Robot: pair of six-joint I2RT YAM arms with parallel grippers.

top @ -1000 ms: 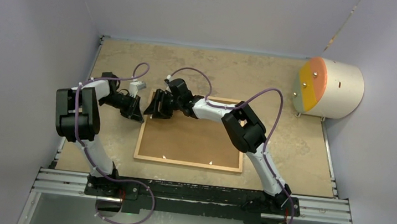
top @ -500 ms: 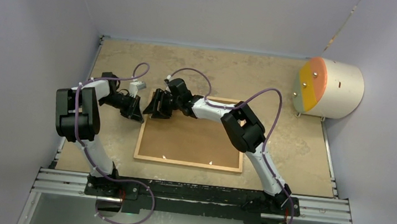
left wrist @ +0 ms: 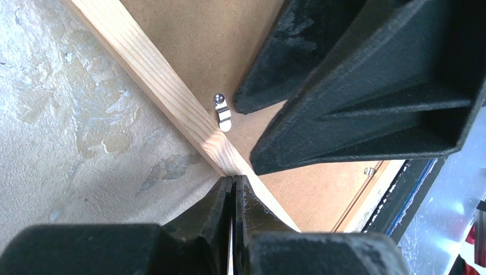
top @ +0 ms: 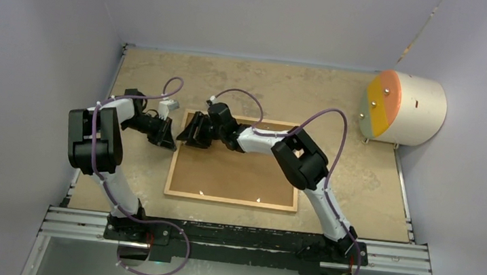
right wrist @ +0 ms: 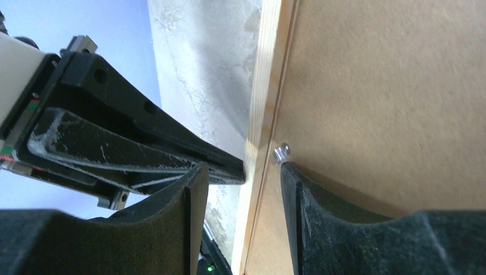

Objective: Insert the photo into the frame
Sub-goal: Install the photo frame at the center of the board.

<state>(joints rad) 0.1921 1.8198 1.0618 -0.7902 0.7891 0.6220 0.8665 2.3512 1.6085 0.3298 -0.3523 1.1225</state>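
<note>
The frame (top: 230, 201) lies face down on the table with the brown backing board (top: 237, 171) filling it. The photo is hidden. My left gripper (top: 166, 142) is shut, its tips (left wrist: 234, 179) touching the outer side of the frame's left rail (left wrist: 166, 91). My right gripper (top: 190, 135) is open and is at the inner side of that same rail (right wrist: 266, 69) near the far-left corner. One finger is raised above the frame's edge. The other rests on the backing board (right wrist: 390, 86) beside a small metal clip (right wrist: 281, 152). The clip (left wrist: 222, 112) also shows in the left wrist view.
A white drum (top: 404, 108) with an orange and yellow face stands at the back right. Pale walls close in the table on the left, back and right. A metal rail (top: 237, 236) carrying the arm bases runs along the near edge.
My right gripper has shifted slightly to the right and toward the near edge and its jaws have narrowed a little. The left arm has not moved.
</note>
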